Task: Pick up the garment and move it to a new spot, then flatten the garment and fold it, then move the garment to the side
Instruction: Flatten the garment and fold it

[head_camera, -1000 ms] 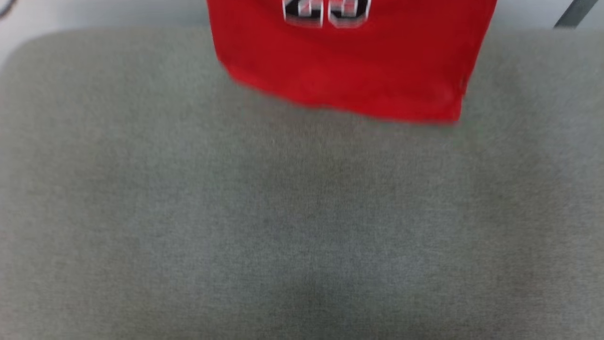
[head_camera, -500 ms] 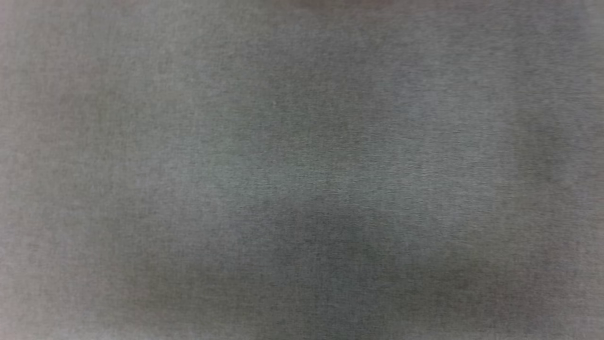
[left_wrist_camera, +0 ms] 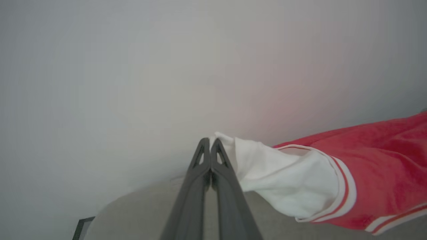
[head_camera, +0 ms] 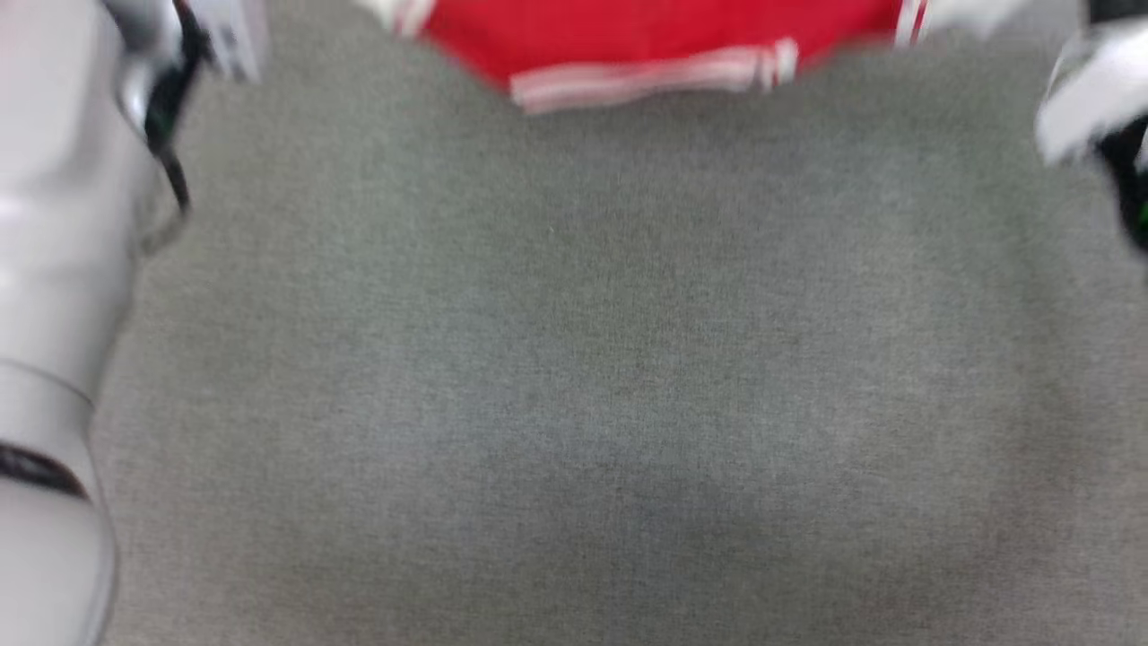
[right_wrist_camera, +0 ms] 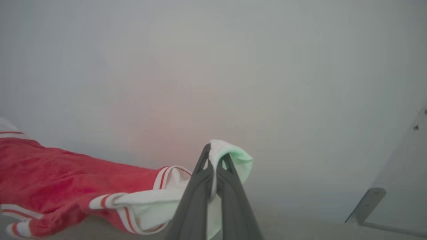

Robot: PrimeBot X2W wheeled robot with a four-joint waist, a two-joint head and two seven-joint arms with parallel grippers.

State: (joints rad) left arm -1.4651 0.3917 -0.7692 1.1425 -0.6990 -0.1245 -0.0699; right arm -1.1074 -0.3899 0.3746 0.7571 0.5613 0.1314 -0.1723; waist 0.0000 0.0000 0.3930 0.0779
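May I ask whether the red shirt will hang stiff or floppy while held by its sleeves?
Probably floppy: the garment droops and bunches beside the left gripper. Likely light, since two small pinches seem to carry it. It may slip: the right gripper holds little cloth.

Head view looks down, perhaps close; 2 wrist views share the garment [left_wrist_camera: 373,166].

red garment [head_camera: 655,36], top edge of grey pad [head_camera: 574,359]; l arm [head_camera: 54,269] at left

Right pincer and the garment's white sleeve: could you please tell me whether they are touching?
Touching. The right wrist view shows the right pincer shut on the garment, with white sleeve cloth pinched at its tip.
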